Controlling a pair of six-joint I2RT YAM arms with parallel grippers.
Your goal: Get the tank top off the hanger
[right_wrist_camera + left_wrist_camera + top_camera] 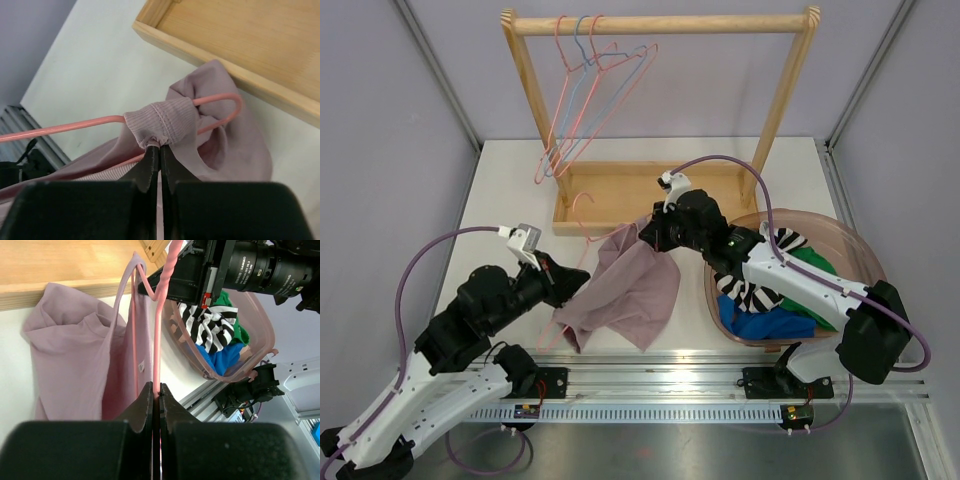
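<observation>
The desk is a white, matte surface, walled in by pale grey panels on the left, right and far sides. Towards the back stands a wooden clothes rack, its shallow tray-like base flat on the desk. In front of that base a mauve tank top hangs partly lifted off the white surface, its upper end held up in the right gripper, with a pink wire hanger threaded through it. To the right, just beside the tank top, sits a translucent pinkish plastic tub. An aluminium rail runs along the near edge.
</observation>
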